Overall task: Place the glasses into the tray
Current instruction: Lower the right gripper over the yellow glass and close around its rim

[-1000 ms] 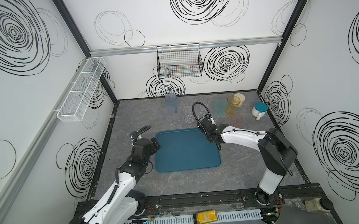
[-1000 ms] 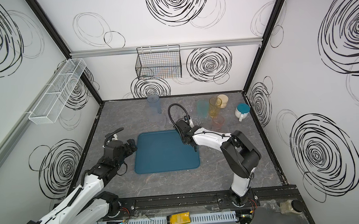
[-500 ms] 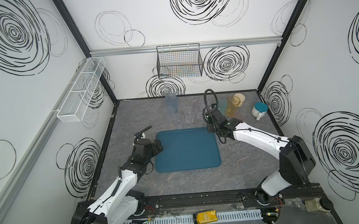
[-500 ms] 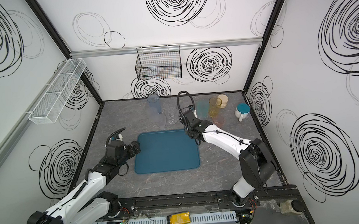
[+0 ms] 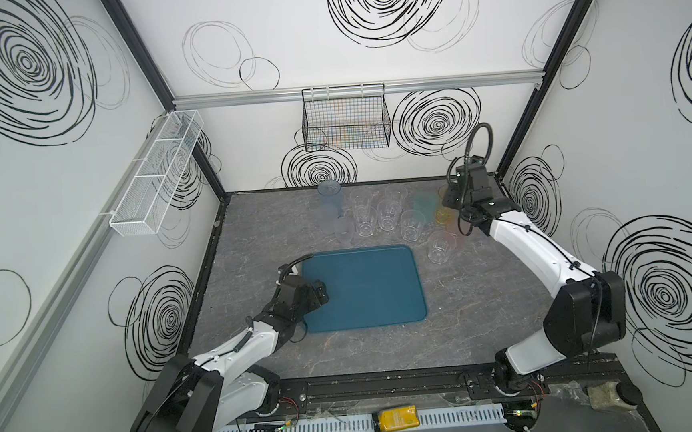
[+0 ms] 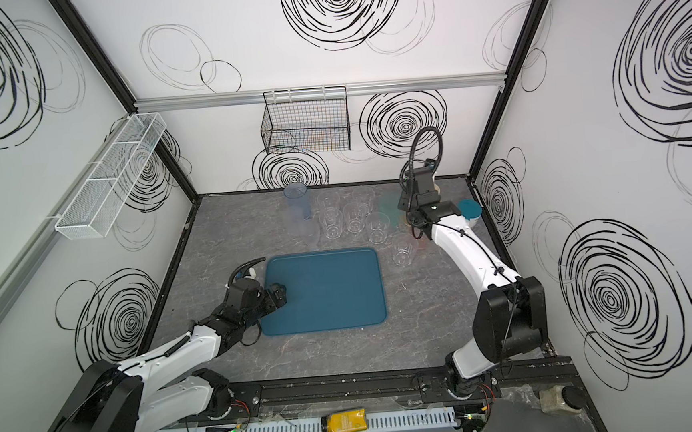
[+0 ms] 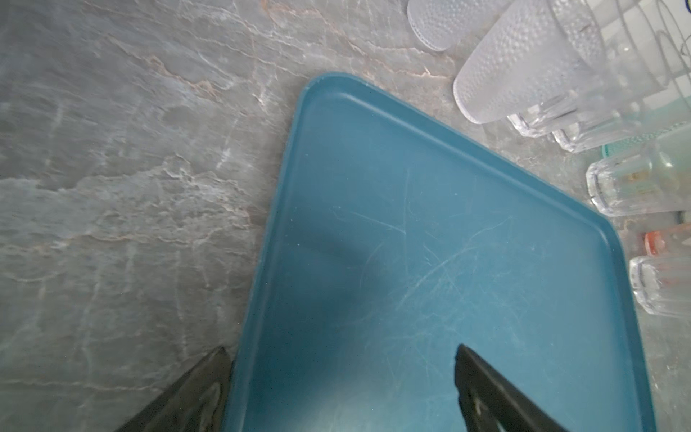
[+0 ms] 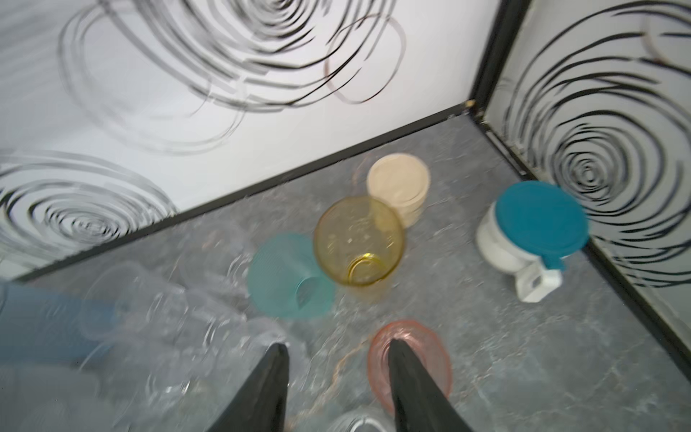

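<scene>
On the counter [image 5: 254, 240] the tray [image 5: 366, 290] lies mid-surface. The glasses [image 5: 386, 218] cluster behind it, along the far edge. The left gripper [image 5: 321, 294] – spread wide – hangs over the tray's left edge, and the right gripper [image 8: 336, 346], parted, hovers above the glasses.

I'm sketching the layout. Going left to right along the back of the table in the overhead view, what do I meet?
blue glass → clear glasses → teal glass → white cup with teal lid

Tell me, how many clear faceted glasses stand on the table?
6 clear glasses: two at the back, two before them, one further right, one by the tray. Blur could hide more.
</scene>
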You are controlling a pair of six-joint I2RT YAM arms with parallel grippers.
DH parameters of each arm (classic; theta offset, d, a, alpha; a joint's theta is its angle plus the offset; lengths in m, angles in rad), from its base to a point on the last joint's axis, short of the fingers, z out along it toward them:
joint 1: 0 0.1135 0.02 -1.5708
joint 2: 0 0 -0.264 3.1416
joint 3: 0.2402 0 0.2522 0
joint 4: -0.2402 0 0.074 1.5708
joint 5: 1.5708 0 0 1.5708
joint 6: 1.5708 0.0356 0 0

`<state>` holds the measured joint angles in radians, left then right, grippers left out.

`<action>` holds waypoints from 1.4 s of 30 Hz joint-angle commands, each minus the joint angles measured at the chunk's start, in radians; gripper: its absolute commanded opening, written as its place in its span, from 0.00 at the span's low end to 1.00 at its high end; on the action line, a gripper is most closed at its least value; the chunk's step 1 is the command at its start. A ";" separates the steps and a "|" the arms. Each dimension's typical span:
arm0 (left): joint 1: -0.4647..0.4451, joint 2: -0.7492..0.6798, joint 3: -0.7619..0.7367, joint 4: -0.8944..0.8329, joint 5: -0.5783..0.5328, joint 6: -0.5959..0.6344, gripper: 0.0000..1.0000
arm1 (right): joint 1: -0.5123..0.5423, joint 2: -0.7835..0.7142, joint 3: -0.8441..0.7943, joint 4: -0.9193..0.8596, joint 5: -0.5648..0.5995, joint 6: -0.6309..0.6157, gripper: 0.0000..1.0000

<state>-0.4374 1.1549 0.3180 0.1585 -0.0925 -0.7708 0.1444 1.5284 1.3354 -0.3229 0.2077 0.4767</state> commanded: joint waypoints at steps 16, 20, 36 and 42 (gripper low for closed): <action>0.038 -0.142 0.050 -0.061 0.017 0.056 0.96 | -0.193 0.154 0.013 0.092 -0.304 0.070 0.46; 0.058 -0.148 0.049 -0.066 0.017 0.062 0.96 | -0.193 0.180 0.020 0.082 -0.292 0.070 0.43; 0.074 -0.153 0.037 -0.066 0.002 0.075 0.96 | -0.188 0.396 0.233 -0.061 -0.339 0.076 0.36; 0.072 -0.169 0.029 -0.068 -0.009 0.076 0.96 | -0.176 0.402 0.220 -0.058 -0.282 0.067 0.23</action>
<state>-0.3717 1.0023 0.3649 0.0761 -0.0772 -0.7059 -0.0399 1.9224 1.5375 -0.3466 -0.1123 0.5430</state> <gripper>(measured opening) 0.960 0.240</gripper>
